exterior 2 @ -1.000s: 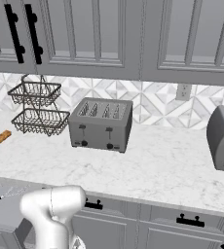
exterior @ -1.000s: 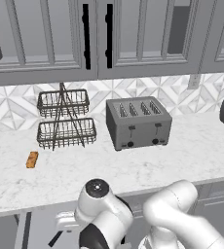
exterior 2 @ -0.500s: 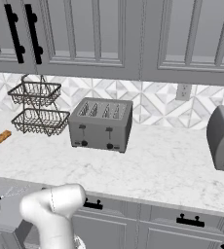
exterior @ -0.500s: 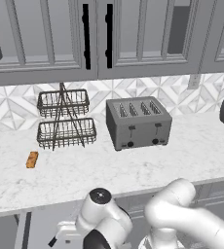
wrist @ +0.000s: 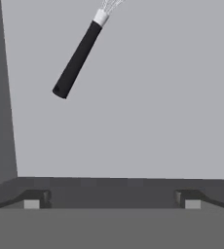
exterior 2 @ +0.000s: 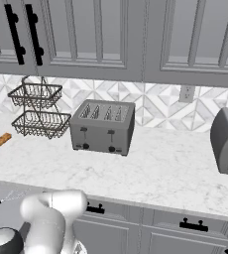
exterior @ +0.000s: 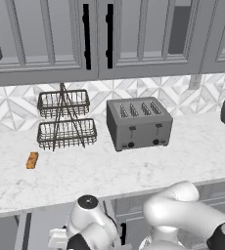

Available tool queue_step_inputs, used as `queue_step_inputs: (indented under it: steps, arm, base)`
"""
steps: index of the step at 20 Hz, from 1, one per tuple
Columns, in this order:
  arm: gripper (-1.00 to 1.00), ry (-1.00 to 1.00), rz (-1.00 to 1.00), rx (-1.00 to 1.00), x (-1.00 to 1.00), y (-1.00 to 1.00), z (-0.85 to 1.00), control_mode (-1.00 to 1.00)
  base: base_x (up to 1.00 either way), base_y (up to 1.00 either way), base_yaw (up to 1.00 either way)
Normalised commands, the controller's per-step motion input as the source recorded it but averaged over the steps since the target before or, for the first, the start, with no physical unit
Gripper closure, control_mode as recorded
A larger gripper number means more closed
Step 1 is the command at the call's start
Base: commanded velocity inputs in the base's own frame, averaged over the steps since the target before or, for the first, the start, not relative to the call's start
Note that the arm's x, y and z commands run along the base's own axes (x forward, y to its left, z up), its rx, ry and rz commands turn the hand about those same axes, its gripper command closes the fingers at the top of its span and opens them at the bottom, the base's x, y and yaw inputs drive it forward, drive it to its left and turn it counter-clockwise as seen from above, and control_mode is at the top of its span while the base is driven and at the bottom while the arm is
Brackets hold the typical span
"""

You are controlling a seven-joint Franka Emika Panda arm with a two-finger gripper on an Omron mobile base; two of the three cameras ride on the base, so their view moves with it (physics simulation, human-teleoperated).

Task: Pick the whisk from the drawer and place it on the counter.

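My gripper (wrist: 112,204) is open wide and holds nothing. I see the whisk (wrist: 80,51) lying flat on the floor of the drawer (wrist: 148,107), ahead of my fingers and a bit to the left. Its black handle slants, with the end nearest me and the wire head pointing away to the right.

The whisk (wrist: 78,57) is seen at the upper left of the hand view, laid flat on the plain grey floor of the drawer (wrist: 148,121), its black handle slanted toward the lower left and its silver wire head cut off by the top edge. The white marble bench (exterior: 134,168) spans the base views
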Motion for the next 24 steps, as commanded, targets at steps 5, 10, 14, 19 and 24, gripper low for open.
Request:
queue_step_inputs:
  steps: [5, 10, 14, 19, 24]
  arm:
    - [-1.0, 0.2, 0.03, -0.06, 0.12, 0.3, -0.09, -1.0]
    - [-1.0, 0.02, 0.04, -0.12, -0.25, 0.36, -0.17, -1.0]
    - [-1.0, 0.0, 0.03, -0.17, -0.57, 0.48, -0.23, -1.0]
    - [-1.0, 0.03, 0.01, -0.14, -0.58, 0.47, -0.23, -1.0]
    - [-1.0, 0.06, 0.0, -0.11, -0.9, 0.31, -0.05, -1.0]
  base:
    - [0.0, 0.0, 0.0]
    - [0.0, 0.0, 0.0]
    - [0.0, 0.0, 0.0]
    - [0.0, 0.0, 0.0]
    - [0.0, 0.0, 0.0]
